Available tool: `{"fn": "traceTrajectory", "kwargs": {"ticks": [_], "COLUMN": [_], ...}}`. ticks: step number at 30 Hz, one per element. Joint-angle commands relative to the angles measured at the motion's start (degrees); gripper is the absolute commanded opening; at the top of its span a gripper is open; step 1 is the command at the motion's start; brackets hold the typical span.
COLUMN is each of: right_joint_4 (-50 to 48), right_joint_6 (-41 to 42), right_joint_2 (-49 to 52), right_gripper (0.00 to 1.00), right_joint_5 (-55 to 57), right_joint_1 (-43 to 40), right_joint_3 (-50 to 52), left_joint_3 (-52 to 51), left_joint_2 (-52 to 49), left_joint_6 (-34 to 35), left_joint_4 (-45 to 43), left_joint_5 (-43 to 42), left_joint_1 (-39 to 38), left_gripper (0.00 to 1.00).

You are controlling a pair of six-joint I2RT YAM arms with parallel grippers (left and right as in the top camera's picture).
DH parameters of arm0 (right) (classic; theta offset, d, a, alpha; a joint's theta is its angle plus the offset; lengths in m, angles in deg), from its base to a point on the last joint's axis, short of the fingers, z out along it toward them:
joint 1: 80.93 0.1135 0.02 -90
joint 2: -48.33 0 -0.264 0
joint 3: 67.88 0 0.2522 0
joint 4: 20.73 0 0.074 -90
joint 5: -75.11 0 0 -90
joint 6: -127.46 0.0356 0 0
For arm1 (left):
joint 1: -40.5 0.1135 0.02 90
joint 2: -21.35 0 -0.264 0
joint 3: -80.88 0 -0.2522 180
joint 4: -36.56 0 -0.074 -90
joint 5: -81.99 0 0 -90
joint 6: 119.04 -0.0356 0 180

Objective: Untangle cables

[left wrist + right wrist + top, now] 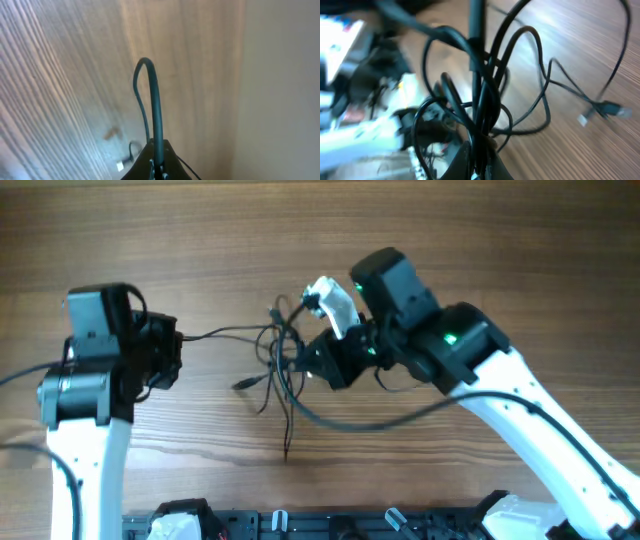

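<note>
The cables [280, 350] are thin black cords tangled in a loose knot at the table's middle, with a plug end [243, 385] to the lower left. One strand runs left from the knot to my left gripper [176, 350]. In the left wrist view that gripper [159, 169] is shut on a black cord [156, 100] that loops up above the jaws. My right gripper [315, 362] is at the knot's right side. In the right wrist view it [481, 160] is shut on a bundle of several strands [480, 85]. Two plug ends [610, 106] hang above the wood to the right.
A thicker black arm cable [400, 415] curves from the right arm over the knot. A black rack with fittings [330, 525] runs along the table's front edge. The wooden table [200, 240] stretches behind both arms.
</note>
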Motion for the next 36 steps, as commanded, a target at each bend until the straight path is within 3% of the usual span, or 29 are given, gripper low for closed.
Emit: {"fn": "traceTrajectory", "kwargs": {"ticks": [1,4,6,7,10,11,18,19,21,23,29,33,36], "right_joint_4": [1.14,1.81,1.81,1.81,2.19,2.19,2.71,3.08,3.65,3.76,3.23,2.12,1.25], "right_joint_6": [-11.61,-11.47,-8.22,-5.97,-3.21,-2.01,9.35,11.43,14.05,14.27,15.54,17.70,17.92], "right_joint_2": [-1.38,-1.36,-1.36,-1.36,-1.36,-1.36,-1.31,-1.25,-1.07,-0.68,0.02,0.96,1.81], "right_gripper": [0.04,0.04,0.04,0.04,0.04,0.04,0.04,0.04,0.04,0.04,0.04,0.04,0.04], "right_joint_5": [-12.37,-9.68,-4.81,-1.86,2.05,2.84,15.54,17.86,20.52,20.57,19.67,19.41,17.07], "right_joint_1": [0.28,0.28,0.28,0.28,0.28,0.28,0.28,0.28,0.28,0.28,0.28,0.28,0.28], "right_joint_3": [-0.39,-0.37,-0.37,-0.39,-0.37,-0.39,-0.37,-0.37,-0.37,-0.37,-0.37,-0.37,-0.37], "left_joint_3": [0.37,0.37,0.37,0.37,0.37,0.37,0.37,0.37,0.37,0.37,0.37,0.37,0.37], "left_joint_2": [-2.43,-3.43,-3.45,-3.45,-3.45,-3.45,-3.43,-3.43,-3.43,-3.43,-3.43,-3.43,-3.43], "left_joint_6": [-3.58,-10.56,-14.01,-15.39,-20.24,-21.62,-37.29,-40.02,-44.76,-48.02,-45.83,-44.83,-44.85], "left_joint_4": [-0.04,-0.04,-0.07,-0.04,-0.07,-0.09,-3.06,-3.80,-5.25,-6.23,-6.43,-6.58,-6.80], "left_joint_5": [-0.79,-1.03,-1.92,-2.47,-5.79,-7.10,-26.27,-29.92,-36.87,-42.21,-48.28,-52.09,-52.04], "left_joint_1": [0.31,0.31,0.31,0.31,0.31,0.31,0.31,0.31,0.31,0.31,-0.07,-2.32,-5.09], "left_gripper": [0.04,0.04,0.10,0.19,0.69,0.74,0.73,0.69,0.51,0.45,0.47,0.57,0.59]}}
